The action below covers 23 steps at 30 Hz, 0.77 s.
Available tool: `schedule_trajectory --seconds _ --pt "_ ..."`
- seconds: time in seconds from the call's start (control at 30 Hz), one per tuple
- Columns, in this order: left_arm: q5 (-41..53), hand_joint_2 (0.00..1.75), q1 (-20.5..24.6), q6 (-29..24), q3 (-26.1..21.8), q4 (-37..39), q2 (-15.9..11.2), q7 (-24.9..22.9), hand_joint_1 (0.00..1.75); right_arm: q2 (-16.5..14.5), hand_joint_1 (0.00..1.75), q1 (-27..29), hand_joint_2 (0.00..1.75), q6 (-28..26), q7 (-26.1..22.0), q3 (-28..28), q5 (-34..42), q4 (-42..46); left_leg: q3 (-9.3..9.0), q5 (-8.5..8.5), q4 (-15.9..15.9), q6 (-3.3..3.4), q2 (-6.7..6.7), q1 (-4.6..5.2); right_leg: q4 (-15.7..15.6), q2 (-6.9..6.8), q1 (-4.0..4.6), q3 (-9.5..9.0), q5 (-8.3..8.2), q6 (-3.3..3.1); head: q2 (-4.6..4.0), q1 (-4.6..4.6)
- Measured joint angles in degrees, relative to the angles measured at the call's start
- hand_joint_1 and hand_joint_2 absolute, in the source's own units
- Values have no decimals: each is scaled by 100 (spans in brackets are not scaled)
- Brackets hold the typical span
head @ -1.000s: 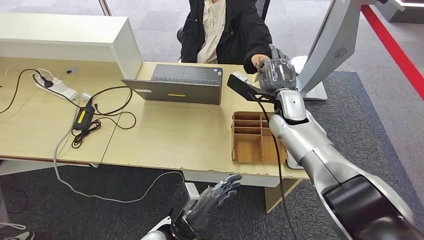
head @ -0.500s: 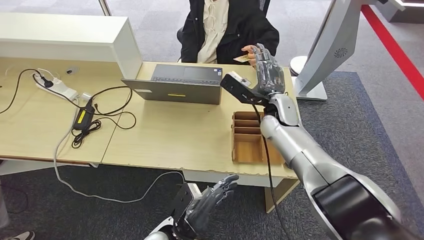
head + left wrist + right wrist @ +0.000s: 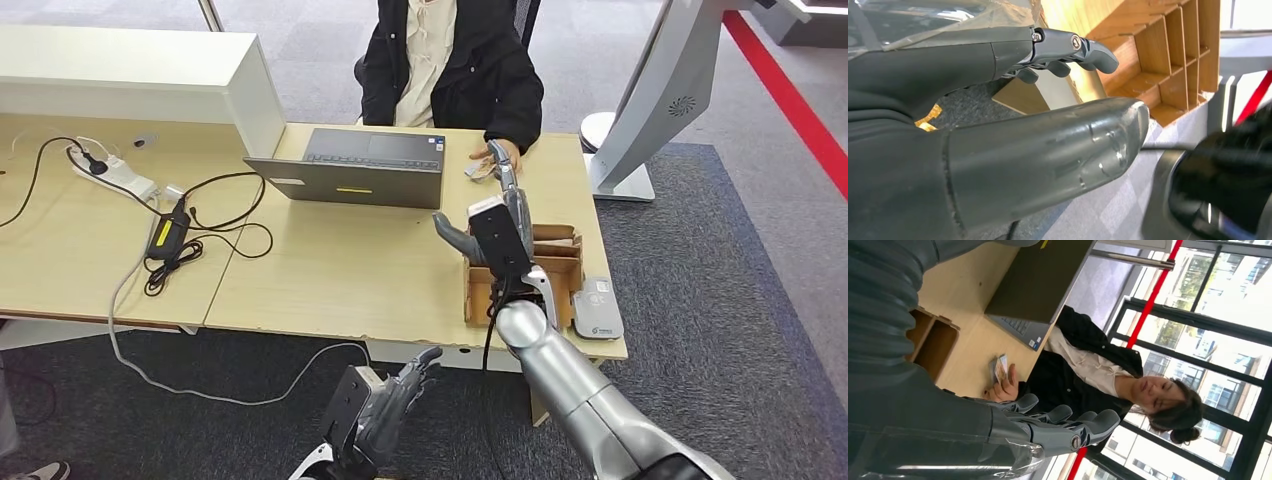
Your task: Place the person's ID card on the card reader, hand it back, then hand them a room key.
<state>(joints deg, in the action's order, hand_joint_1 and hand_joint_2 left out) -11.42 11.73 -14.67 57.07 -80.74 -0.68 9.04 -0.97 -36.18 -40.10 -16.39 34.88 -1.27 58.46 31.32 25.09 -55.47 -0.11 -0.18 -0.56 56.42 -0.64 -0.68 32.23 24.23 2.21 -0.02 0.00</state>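
The person's hand (image 3: 497, 155) rests on the far desk edge and holds the ID card (image 3: 480, 168), a pale card (image 3: 999, 369) also seen in the right wrist view. My right hand (image 3: 497, 228) hovers over the wooden compartment box (image 3: 563, 250), fingers (image 3: 1058, 426) stretched out with nothing in them. A grey-white card reader (image 3: 598, 308) lies at the desk's right front corner, beside the box. Below the desk's front edge, my left hand (image 3: 388, 408) hangs with its fingers (image 3: 1068, 47) apart and holds nothing.
An open laptop (image 3: 360, 168) stands in the middle of the desk in front of the seated person (image 3: 450, 60). A power strip (image 3: 110, 172) and cables (image 3: 190, 235) lie on the left. A white kiosk stand (image 3: 650, 90) rises at the right.
My right hand has let the card go to the person and drawn back toward me over the wooden box. The person's hand has dropped to the desk with the card.
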Motion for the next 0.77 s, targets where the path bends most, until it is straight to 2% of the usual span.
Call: schedule_trajectory --seconds 0.17,0.33,0.6,0.77 --pt "67 0 -108 -216 -61 -155 -90 -79 0 133 0 901 175 -4 2 -338 -20 1249 0 1 1 0 0 1 0 1 -1 1 0 0 0 -1" --pt "70 0 -191 -393 -85 -298 -168 -82 0 234 0 1473 175 -3 -3 -624 86 2058 -2 0 1 0 0 1 0 1 -1 0 0 -1 0 -1" --pt "74 0 -276 -446 -103 -427 -250 -67 0 297 0 2107 175 -3 -59 -967 58 2764 -2 1 2 0 0 1 0 1 -1 0 0 -1 0 -1" --pt "77 0 -308 -364 -106 -463 -285 -99 0 315 0 2450 175 -3 76 -1126 -120 3082 0 1 2 -1 0 1 -1 1 -1 0 1 -1 0 -1"
